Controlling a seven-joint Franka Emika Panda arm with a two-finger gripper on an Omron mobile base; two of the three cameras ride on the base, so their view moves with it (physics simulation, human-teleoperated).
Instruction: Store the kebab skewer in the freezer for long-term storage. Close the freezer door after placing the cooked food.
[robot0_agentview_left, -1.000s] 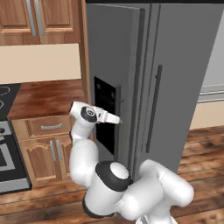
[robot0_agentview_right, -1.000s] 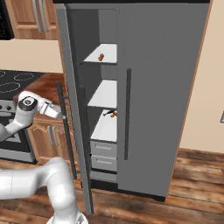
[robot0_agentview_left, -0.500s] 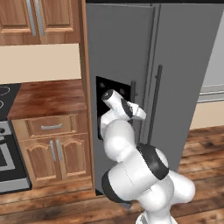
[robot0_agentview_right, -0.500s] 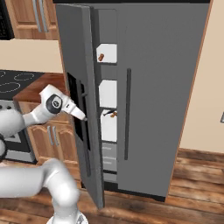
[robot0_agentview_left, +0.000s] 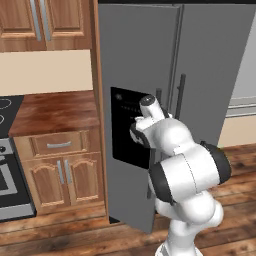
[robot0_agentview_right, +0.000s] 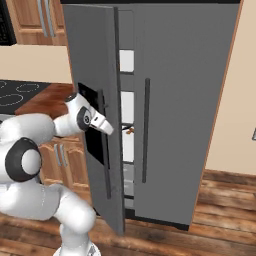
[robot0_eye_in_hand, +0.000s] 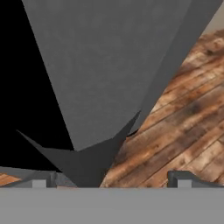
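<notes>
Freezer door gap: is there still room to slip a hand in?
Barely. The slit between the freezer door and the plain door is narrow, with the kebab skewer inside. The wooden counter beside the stove is bare.

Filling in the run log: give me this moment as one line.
phase: closing freezer door | door: ajar, narrow gap | kebab skewer: on shelf inside | gripper: open, empty, at door's front
</notes>
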